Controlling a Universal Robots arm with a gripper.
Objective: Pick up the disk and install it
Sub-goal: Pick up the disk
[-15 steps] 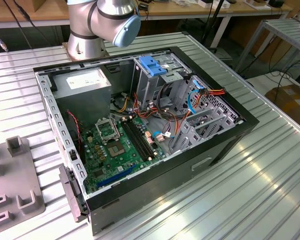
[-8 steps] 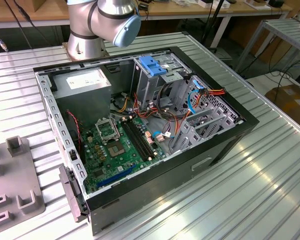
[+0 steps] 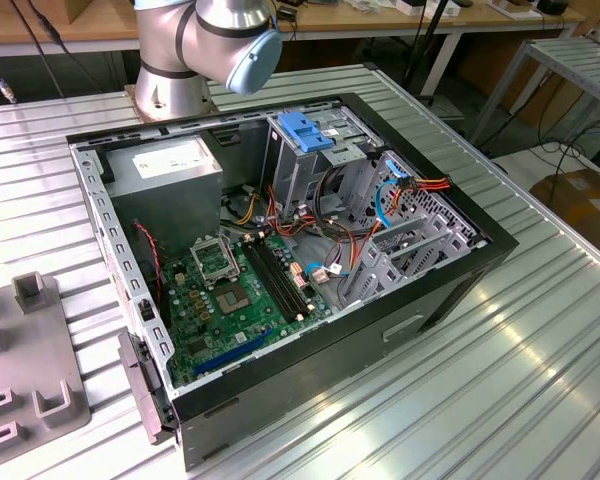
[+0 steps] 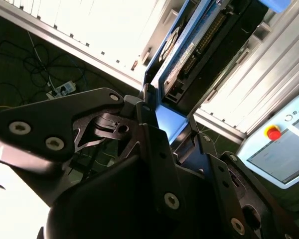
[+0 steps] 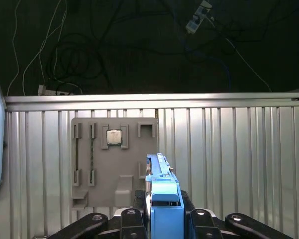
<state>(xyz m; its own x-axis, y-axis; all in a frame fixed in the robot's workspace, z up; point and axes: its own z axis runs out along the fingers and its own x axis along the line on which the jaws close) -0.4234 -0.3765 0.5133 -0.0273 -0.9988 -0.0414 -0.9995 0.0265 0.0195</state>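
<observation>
- At the exterior view's left, a grey fixture [image 3: 25, 385] lies on the slatted counter [image 3: 540, 380], apart from the open computer case [image 3: 310, 385]. The first wrist view looks down on what is probably the same fixture, with a small chip [image 5: 113, 138] seated in it.
- The pick-up is done. The gripper [image 5: 163, 201] has its jaws clamped on the disk [image 5: 160, 172], one jaw on each flat face, with the blue rail edge towards the camera. The disk hangs clear of the counter, near the fixture and outside the case.
- In the second wrist view the disk's connector end juts out past the jaws, with nothing touching it. A control pendant [image 4: 281, 144] sits near the counter's edge.
- The install is not yet done. Inside the case, the power-supply box [image 3: 165, 165] fills the corner nearest the arm's base [image 3: 165, 95]. The drive cage [image 3: 305, 135] with its blue top stands just beside the box.
- Whether the cage's slot is free cannot be told from this angle.
- Room around the cage is tight. Orange and red cables [image 3: 330, 245] crowd its foot above the motherboard [image 3: 230, 290], and metal brackets and the case wall close it in towards the exterior view's right.
- Beyond that wall the counter offers open room for moving.
</observation>
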